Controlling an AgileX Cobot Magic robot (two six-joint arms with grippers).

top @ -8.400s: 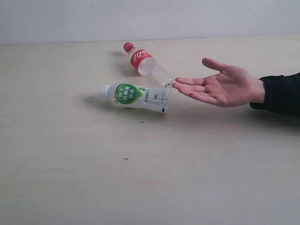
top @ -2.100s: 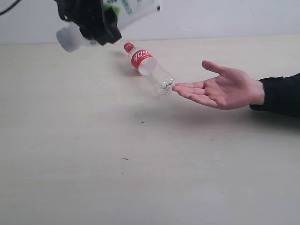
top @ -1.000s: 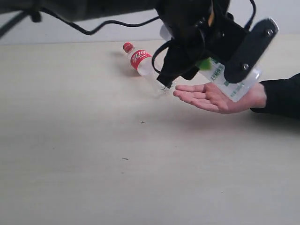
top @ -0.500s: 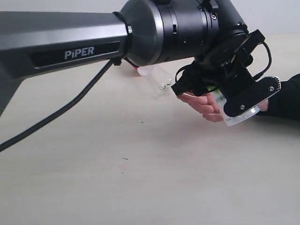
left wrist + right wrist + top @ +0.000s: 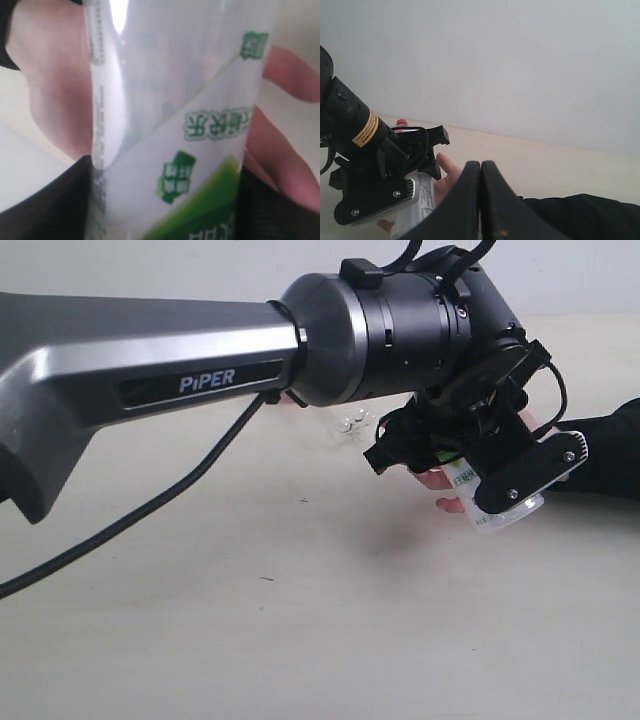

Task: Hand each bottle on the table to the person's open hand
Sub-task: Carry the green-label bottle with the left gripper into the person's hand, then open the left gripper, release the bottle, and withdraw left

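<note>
1. Exterior view, left: my left arm [image 5: 180,360] reaches in from the left across the table [image 5: 200,640]. Past its wrist, only the clear base of a second bottle [image 5: 352,423] shows, lying on the table.
2. Exterior view, right of centre: the left gripper [image 5: 515,490] has its fingers set wide and clamped on the green-white label bottle [image 5: 497,523]. The bottle is tilted and sits over the person's open hand [image 5: 437,481]. The black sleeve [image 5: 605,450] is at the far right.
3. Left wrist view: this bottle fills the frame between the two dark fingers [image 5: 45,210]. The palm and fingertips lie directly behind it, a closeness the exterior view hides behind the gripper. I cannot tell whether skin touches plastic.
4. Right wrist view: the right gripper [image 5: 480,200], which is outside the exterior view, has its fingers pressed together on nothing. It is raised off the table and looks toward the handover. From here the thumb stands just beside the bottle.
</note>
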